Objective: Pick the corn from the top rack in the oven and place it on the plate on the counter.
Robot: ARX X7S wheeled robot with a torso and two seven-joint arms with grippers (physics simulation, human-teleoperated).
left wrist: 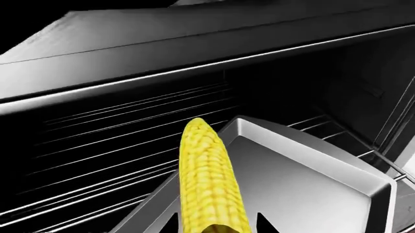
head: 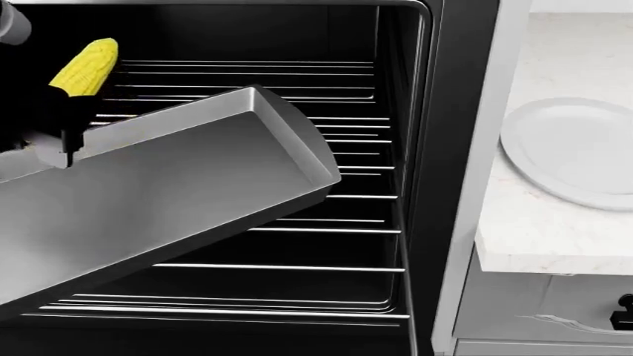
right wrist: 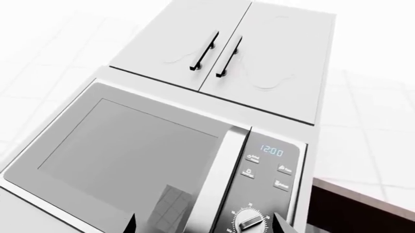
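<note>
Grey metal baking tray [head: 168, 193]: rectangular, raised rim, tilted, one corner high, spans wire racks [head: 336, 230]. Microwave [right wrist: 149, 160]: silver-white, large grey door window, control panel with digital display [right wrist: 271, 152] reading 12:00, round dial [right wrist: 250, 221], small buttons. Wall cabinet [right wrist: 259, 53] above microwave: two white doors, two black bar handles side by side.

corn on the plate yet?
No, the plate on the counter is bare; the corn is by the oven, above the baking tray.
</note>
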